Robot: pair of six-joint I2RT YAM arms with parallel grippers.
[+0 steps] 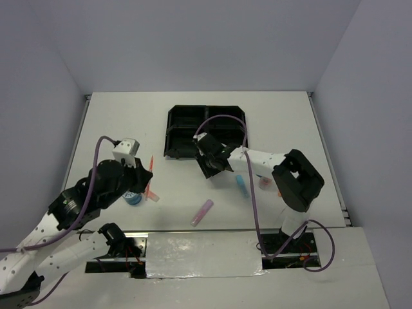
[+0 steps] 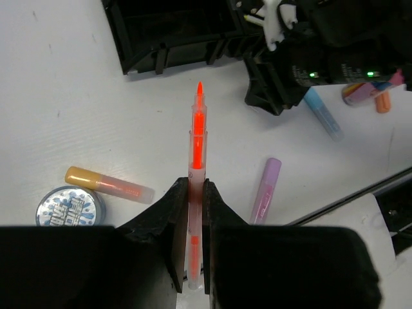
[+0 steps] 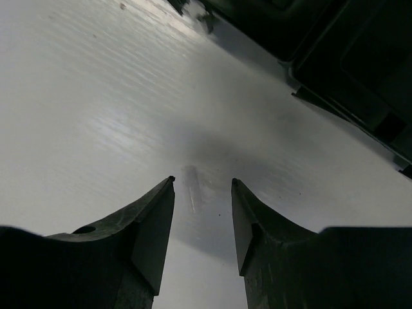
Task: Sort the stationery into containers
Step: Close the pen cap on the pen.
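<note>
The left hand (image 2: 196, 190) is clenched on a thin orange-red pen (image 2: 198, 132), whose tip points toward the black tray (image 2: 168, 40). On the desk (image 2: 58, 96) an orange marker (image 2: 109, 184) and a round blue tub lie on one side of the pen and a purple marker (image 2: 266, 190) on the other. The right hand (image 3: 203, 193) hovers low over the desk just beside the tray, released, with nothing between its fingers

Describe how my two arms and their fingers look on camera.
The left arm and right arm match: white links, bulky black joints. Each trails a purple cable: the left cable arches by its wrist, the right cable makes a wide loop. The fingers are plain black wedges with blunt tips. A white camera block tops the left wrist; green lights glow on the right wrist.
</note>
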